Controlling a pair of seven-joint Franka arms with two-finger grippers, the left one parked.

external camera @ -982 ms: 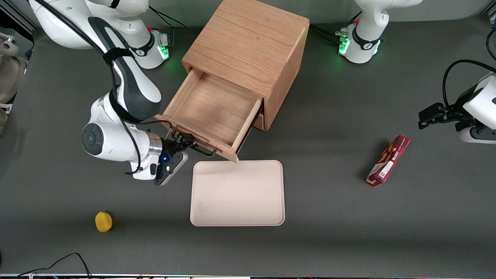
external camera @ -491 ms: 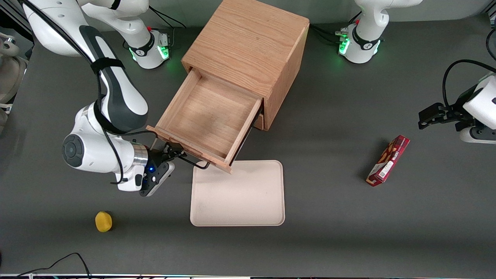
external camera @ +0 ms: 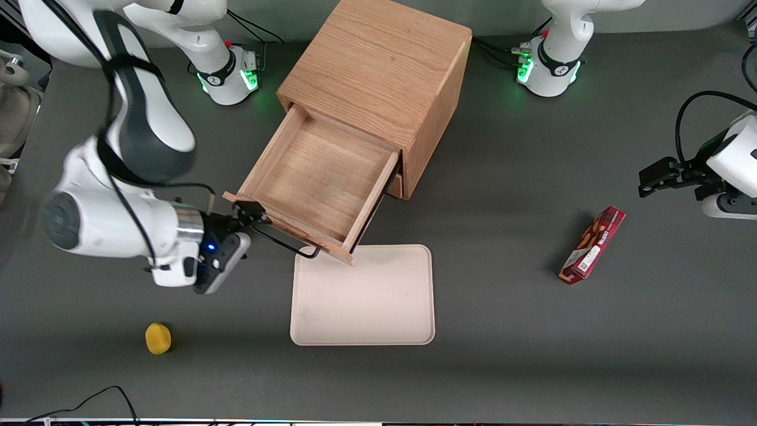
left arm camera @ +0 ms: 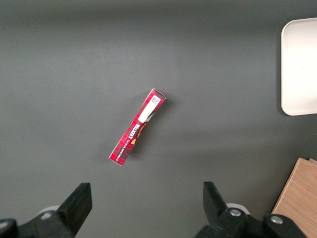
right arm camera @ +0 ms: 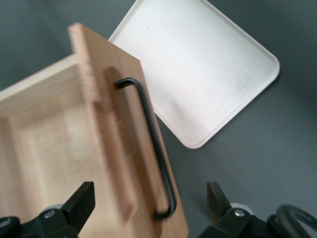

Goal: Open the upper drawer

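Note:
The upper drawer (external camera: 313, 171) of the oak cube cabinet (external camera: 378, 65) stands pulled far out, and its plain wooden tray is empty. Its thin black bar handle (external camera: 284, 242) runs along the drawer front, which faces the front camera. My right gripper (external camera: 245, 214) is at the end of the drawer front toward the working arm's end of the table. In the right wrist view the gripper (right arm camera: 151, 208) is open, with its fingers wide apart. The end of the handle (right arm camera: 156, 148) and the drawer front (right arm camera: 114, 124) lie between them, untouched. Only a sliver of the lower drawer (external camera: 395, 184) shows.
A beige tray (external camera: 362, 294) lies on the table just in front of the open drawer, also in the right wrist view (right arm camera: 198, 64). A small yellow object (external camera: 158, 338) lies nearer the front camera. A red box (external camera: 592, 245) lies toward the parked arm's end.
The drawer slid farther out a second ago and has since stopped. My gripper has risen and drawn back along the drawer front toward the working arm's end.

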